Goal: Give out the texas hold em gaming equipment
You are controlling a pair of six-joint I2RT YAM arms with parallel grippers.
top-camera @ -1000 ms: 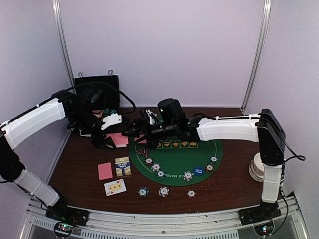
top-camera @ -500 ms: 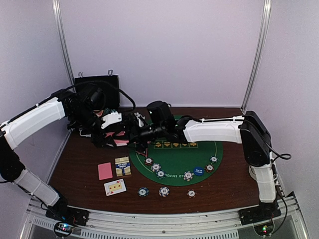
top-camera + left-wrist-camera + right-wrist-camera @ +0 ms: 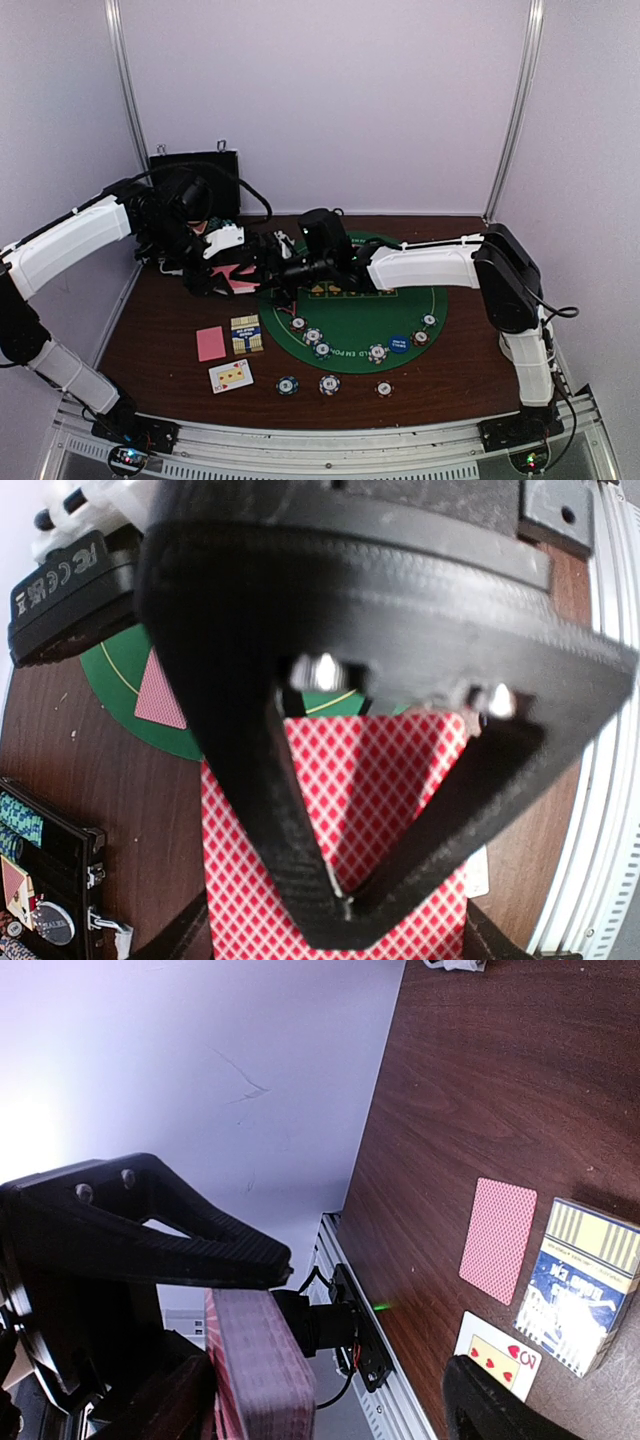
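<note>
One pink diamond-backed card deck (image 3: 380, 780) we see pinched in the left end effector (image 3: 345, 908); right end effector (image 3: 262, 268) open alongside.

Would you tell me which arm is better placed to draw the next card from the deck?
Right. The left gripper is shut on the deck, so it is occupied; the right gripper is open, empty, and right at the deck's edge.
</note>
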